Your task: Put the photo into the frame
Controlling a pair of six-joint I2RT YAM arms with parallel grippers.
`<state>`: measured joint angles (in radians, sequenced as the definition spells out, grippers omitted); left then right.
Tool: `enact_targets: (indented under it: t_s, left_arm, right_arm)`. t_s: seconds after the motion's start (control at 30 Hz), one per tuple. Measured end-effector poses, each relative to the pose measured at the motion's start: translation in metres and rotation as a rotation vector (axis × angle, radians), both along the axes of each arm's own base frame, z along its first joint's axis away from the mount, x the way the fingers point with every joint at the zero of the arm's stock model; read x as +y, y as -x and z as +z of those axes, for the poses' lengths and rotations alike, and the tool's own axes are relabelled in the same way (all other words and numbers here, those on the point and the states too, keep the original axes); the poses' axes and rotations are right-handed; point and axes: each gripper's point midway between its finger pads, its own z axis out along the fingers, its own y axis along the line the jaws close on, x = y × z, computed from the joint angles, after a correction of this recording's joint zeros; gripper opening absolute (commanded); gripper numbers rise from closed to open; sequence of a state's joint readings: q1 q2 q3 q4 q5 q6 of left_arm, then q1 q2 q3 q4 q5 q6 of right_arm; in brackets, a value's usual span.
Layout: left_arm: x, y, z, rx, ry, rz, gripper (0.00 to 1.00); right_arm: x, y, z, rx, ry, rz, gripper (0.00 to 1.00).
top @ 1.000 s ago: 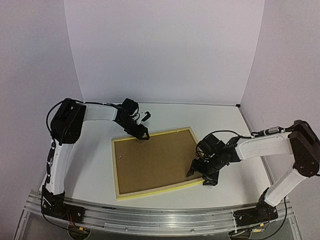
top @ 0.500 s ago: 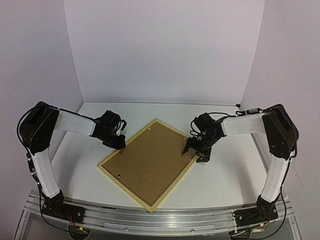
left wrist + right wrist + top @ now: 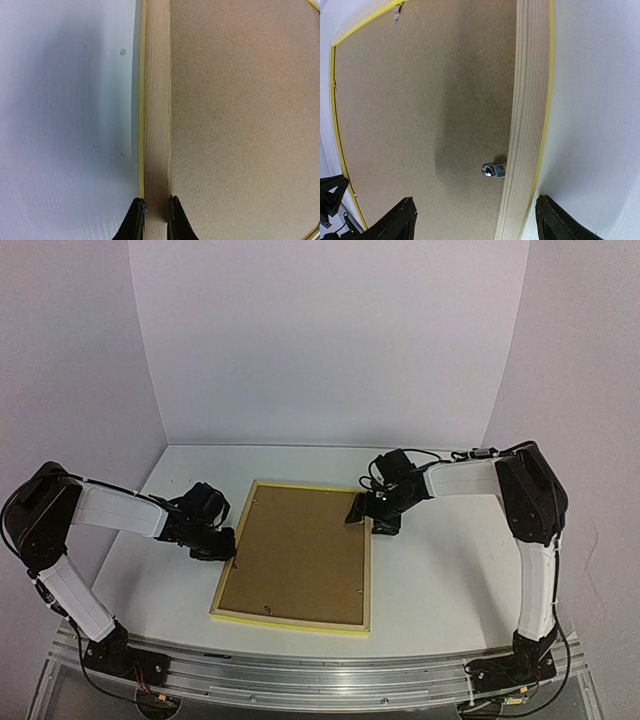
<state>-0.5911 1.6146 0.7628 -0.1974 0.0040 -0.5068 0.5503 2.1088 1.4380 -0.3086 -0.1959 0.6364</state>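
White table carries the frame, lying back up with a brown backing board inside; left tool clenched on its left rail, right tool released, straddling the right rail

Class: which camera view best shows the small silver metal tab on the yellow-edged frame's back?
The right wrist view: the small silver metal tab sits close and sharp, where the yellow-edged wooden frame meets the brown backing board. In the top external view tabs are too small to tell; the left wrist view shows none.
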Motion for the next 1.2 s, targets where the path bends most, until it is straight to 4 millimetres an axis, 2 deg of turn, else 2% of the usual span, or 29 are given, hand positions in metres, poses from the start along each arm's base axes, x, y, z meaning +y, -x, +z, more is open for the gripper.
enact_targets:
  t_s: [0.13,0.27,0.37,0.47,0.57,0.63,0.73,0.8,0.87,0.97,1.1,1.2]
  left_arm:
    - [0.000,0.000,0.000,-0.001,0.001,0.000,0.05]
    - [0.002,0.003,0.000,-0.004,0.003,-0.001,0.06]
    - [0.002,0.004,0.000,-0.003,0.002,-0.002,0.06]
    - [0.002,0.004,0.000,-0.003,0.002,-0.002,0.06]
    - [0.002,0.004,0.000,-0.003,0.002,-0.002,0.05]
    - [0.002,0.004,0.000,-0.003,0.002,-0.002,0.05]
    - [0.002,0.004,0.000,-0.001,0.002,-0.002,0.05]
    - [0.001,0.004,0.000,0.000,0.002,-0.002,0.05]
    - [0.001,0.003,-0.001,0.000,0.002,-0.002,0.04]
    - [0.000,0.002,-0.001,0.000,0.004,-0.003,0.04]
    - [0.000,0.002,-0.001,0.000,0.005,-0.002,0.04]
    - [0.000,0.002,-0.001,0.001,0.006,0.001,0.04]
  right_arm:
    - [-0.022,-0.002,0.011,-0.059,0.121,-0.022,0.81]
    - [-0.037,-0.006,0.056,-0.168,0.169,-0.030,0.75]
    - [-0.033,-0.004,0.091,-0.237,0.132,0.007,0.69]
    - [-0.008,0.010,0.107,-0.254,0.073,0.101,0.68]
    - [0.042,0.044,0.105,-0.233,0.012,0.268,0.68]
    - [0.083,0.078,0.099,-0.201,-0.037,0.401,0.67]
    - [0.142,0.135,0.080,-0.118,-0.117,0.597,0.64]
    - [0.164,0.167,0.064,-0.060,-0.139,0.688,0.60]
    - [0.180,0.191,0.048,-0.010,-0.153,0.757,0.58]
    - [0.193,0.213,0.030,0.054,-0.168,0.815,0.53]
    - [0.200,0.227,0.018,0.106,-0.185,0.854,0.51]
    - [0.204,0.230,0.015,0.119,-0.196,0.864,0.51]
